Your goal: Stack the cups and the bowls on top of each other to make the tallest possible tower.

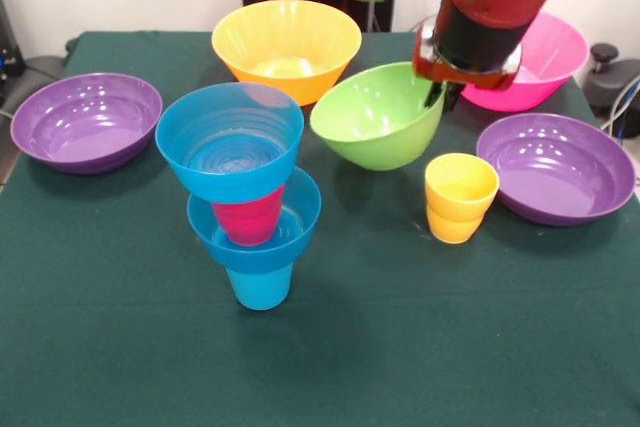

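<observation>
Tower (247, 197) stands front-centre: blue cup, blue bowl, red cup, blue bowl on top. Gripper (444, 97) pinches lime green bowl (375, 117) by its rim, bowl tilted. Next, likely: carry it over, lower it centred.

The red and black arm comes down from above, its red link lying nearly level across the top and a black wrist turned downward below it. Under the wrist hangs the claw (446, 95), dark fingers pointing down. Whether those fingers stand apart or together cannot be told.
</observation>
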Robot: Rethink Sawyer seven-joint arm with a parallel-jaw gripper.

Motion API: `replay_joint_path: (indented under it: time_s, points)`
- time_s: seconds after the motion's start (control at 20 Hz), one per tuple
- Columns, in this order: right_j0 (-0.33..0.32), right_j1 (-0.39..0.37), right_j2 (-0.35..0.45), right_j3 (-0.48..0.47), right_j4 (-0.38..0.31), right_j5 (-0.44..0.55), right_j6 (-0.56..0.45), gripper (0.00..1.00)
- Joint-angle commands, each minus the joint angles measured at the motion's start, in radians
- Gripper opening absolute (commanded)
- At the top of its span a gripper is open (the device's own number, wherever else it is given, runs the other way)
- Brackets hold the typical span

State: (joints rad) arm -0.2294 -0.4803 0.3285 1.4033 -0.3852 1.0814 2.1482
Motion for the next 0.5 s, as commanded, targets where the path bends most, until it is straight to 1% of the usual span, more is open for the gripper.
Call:
replay_joint_path:
  time_s: [0.05, 0.15, 0.25, 0.35, 0.4, 0.45, 0.5]
  points:
    - [0.0, -0.06, 0.03, 0.04, 0.041, 0.099, -0.05, 0.0]
    - [-0.002, -0.081, 0.029, 0.048, 0.062, 0.115, -0.046, 0.0]
    - [-0.006, -0.097, 0.027, 0.062, 0.078, 0.111, -0.037, 0.0]
    - [-0.006, -0.104, 0.023, 0.056, 0.09, 0.115, -0.028, 0.0]
    - [-0.005, -0.107, 0.024, -0.01, 0.095, 0.174, -0.037, 0.0]
    - [-0.004, -0.114, 0.019, -0.017, 0.096, 0.176, -0.032, 0.0]
    - [0.002, -0.084, 0.014, -0.072, 0.087, 0.192, -0.029, 0.0]
